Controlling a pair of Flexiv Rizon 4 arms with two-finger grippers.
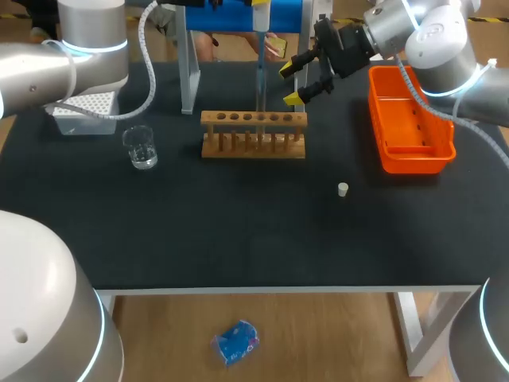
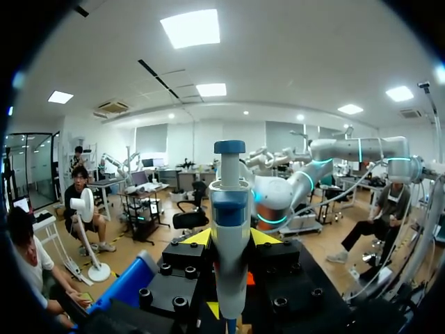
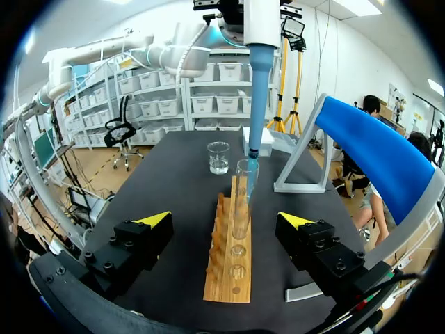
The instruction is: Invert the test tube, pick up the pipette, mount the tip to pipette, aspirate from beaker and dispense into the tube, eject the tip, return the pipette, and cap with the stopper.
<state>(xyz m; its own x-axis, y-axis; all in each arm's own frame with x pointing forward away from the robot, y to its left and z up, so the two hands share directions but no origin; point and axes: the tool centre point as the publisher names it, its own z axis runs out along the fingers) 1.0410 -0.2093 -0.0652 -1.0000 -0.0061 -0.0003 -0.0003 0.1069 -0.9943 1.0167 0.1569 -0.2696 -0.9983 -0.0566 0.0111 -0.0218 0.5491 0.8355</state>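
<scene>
Pipette (image 2: 230, 209) clamped upright in left gripper (image 2: 231, 240), tip at mouth of test tube (image 3: 242, 209) standing in rack (image 3: 226, 278) directly beneath. Right gripper (image 3: 226, 220) spread wide, empty, straddling rack end. Dispensing step, seemingly. Next: straight lift clear, then tip ejection.

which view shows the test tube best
The right wrist view: the test tube stands upright in the wooden rack, the pipette tip at its mouth. The head view gives a faint sliver; the left wrist view none.

Bright, even light from ceiling panels (image 2: 190, 28); soft, faint shadows on matte black table (image 1: 238, 239).
</scene>
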